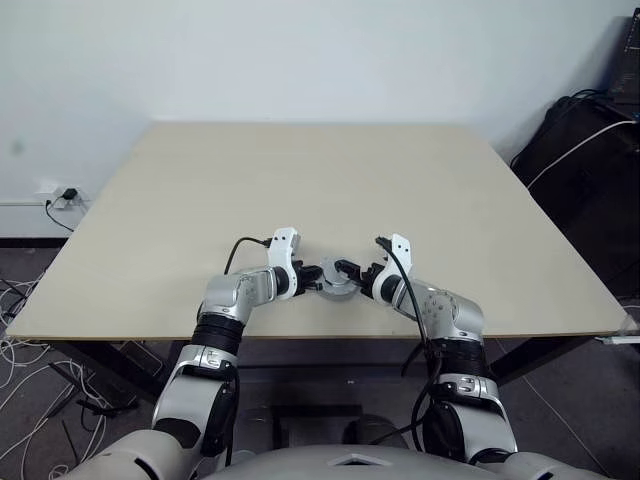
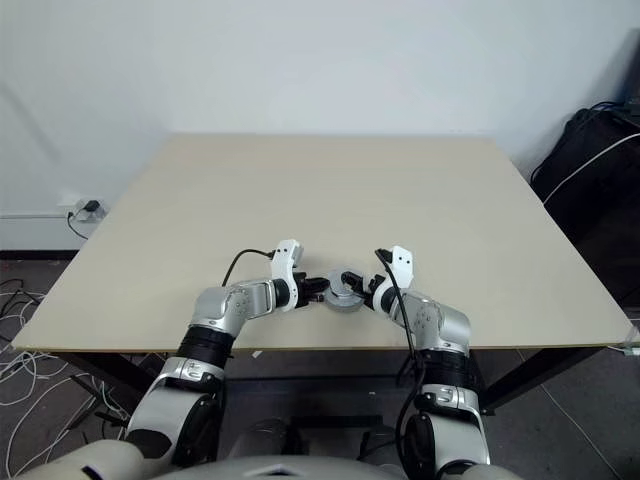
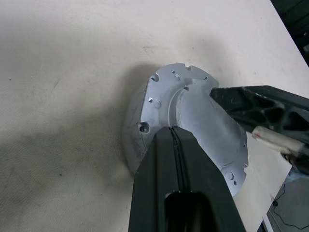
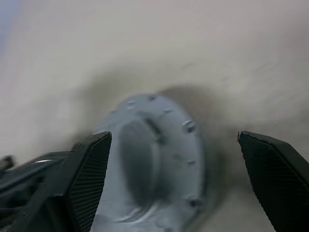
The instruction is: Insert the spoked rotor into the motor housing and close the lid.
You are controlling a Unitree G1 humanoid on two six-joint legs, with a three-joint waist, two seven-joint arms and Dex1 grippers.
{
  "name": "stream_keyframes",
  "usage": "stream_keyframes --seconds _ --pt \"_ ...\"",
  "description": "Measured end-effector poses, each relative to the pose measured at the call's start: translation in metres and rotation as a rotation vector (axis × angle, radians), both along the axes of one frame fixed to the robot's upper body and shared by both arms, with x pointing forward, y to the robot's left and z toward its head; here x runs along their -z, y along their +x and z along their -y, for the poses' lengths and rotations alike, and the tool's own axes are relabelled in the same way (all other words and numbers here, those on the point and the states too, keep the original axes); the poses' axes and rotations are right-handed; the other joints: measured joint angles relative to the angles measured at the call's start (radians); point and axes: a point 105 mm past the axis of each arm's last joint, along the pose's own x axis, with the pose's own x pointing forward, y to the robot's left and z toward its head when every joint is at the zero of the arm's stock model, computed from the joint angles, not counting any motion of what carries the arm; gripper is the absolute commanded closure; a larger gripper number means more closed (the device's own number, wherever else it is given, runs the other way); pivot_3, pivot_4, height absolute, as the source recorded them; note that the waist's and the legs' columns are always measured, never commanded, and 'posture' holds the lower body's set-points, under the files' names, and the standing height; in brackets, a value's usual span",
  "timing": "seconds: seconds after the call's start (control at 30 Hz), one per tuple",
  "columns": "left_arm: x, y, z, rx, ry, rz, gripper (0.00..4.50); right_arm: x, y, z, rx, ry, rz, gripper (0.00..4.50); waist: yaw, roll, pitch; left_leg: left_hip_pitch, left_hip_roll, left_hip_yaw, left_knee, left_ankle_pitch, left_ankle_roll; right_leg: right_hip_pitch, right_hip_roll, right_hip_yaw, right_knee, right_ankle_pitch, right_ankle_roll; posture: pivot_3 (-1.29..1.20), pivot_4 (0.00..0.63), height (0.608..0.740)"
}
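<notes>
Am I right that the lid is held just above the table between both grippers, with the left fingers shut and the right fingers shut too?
Not quite. The right gripper's fingers stand wide open on either side of the lid, as the right wrist view shows. The rest holds: the lid is held just above the table between the grippers, and the left gripper's fingers are shut.

A: What lies around the work?
B: A pale tabletop (image 1: 250,180) before a white wall (image 1: 300,50), a black bag (image 1: 580,170) at the right.
A: And left?
B: A wall socket (image 1: 62,195), cables (image 1: 20,320) on the floor.
</notes>
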Motion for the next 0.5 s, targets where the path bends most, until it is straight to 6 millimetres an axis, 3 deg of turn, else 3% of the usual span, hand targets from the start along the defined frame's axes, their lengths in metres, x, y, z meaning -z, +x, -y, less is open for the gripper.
stream_keyframes --seconds 0.5 --pt "-0.0007 0.0008 -0.0049 -0.008 0.014 0.014 4.50 -0.0006 -0.0073 0.0070 0.117 0.378 -0.149 0.04 -0.012 0.002 0.001 0.000 0.000 0.000 0.000 0.000 0.000 0.000 0.000 0.000 0.000 0.000 0.000 0.00 0.000 0.740"
